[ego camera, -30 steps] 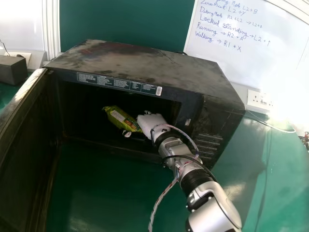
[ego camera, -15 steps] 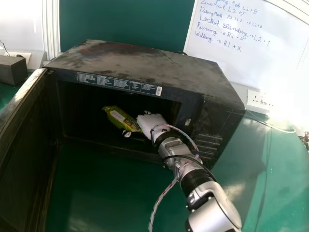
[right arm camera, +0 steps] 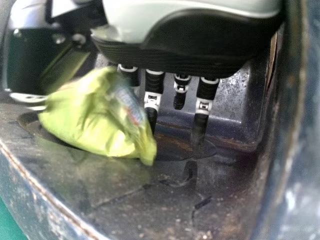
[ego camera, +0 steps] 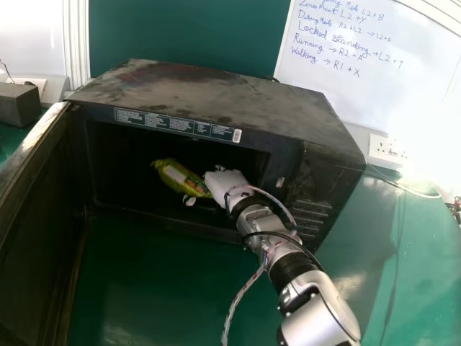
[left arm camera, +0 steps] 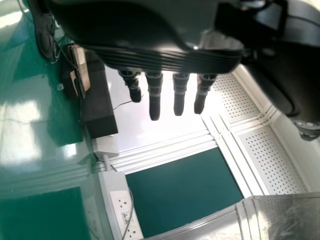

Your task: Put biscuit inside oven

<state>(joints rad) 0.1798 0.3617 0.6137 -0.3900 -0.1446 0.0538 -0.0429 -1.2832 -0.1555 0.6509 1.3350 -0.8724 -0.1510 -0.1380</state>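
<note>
The green biscuit packet (ego camera: 178,178) is inside the black oven (ego camera: 209,94), whose door stands open at the left. My right hand (ego camera: 225,184) reaches through the oven opening, right beside the packet's right end. In the right wrist view, the yellow-green packet (right arm camera: 95,117) is tilted and blurred between the thumb side and the fingers of my right hand (right arm camera: 152,95). Those fingers are straight, not curled round it; whether they touch it is unclear. My left hand (left arm camera: 155,95) is away from the oven, its fingers extended with nothing in them.
The open door (ego camera: 36,231) bounds the left side of the opening, and the oven's control side (ego camera: 317,194) stands right of my right wrist. Green table surface (ego camera: 173,288) lies in front. A dark box (ego camera: 18,104) is at the far left, and a socket (ego camera: 387,149) behind right.
The packet has shifted and turned slightly beside my right hand, its left end a little farther left. The right arm keeps the same place, and the oven has not moved.
</note>
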